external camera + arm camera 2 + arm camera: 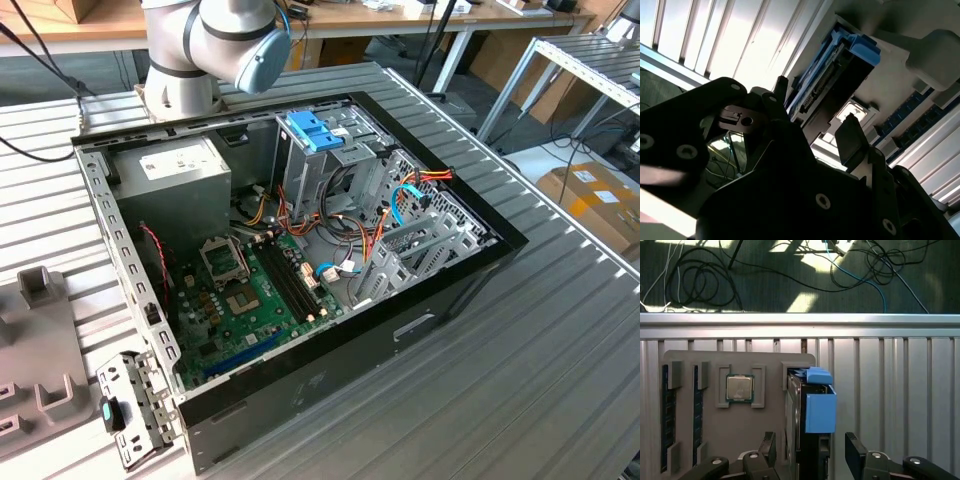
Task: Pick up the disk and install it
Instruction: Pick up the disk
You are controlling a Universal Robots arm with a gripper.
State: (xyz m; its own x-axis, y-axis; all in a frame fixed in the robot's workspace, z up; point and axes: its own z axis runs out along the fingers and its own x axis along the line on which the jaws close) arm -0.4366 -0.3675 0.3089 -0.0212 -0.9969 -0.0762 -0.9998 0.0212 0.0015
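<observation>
Since the pincer (810, 439) is spread wide with its fingers (855, 452) on either side of the disk (812, 405) in the first wrist view, I'd call this the pick-up step, with the grasp not made yet. Disk looks to be standing on edge in a slot of the grey holder (710, 445), next to the chip (739, 388) and memory sticks (666, 415), all on the ribbed desk (890, 390). One finger is just beside the disk; the other has a clear gap. Second wrist view agrees: disk (825, 80) between the fingers, nothing clamped. My guess is a good grip calls for an even squeeze on the flat faces, clear of the blue rail (820, 412) and the slot walls. Install looks untouched; the open case (330, 370) sits on the desk in the exterior view.
</observation>
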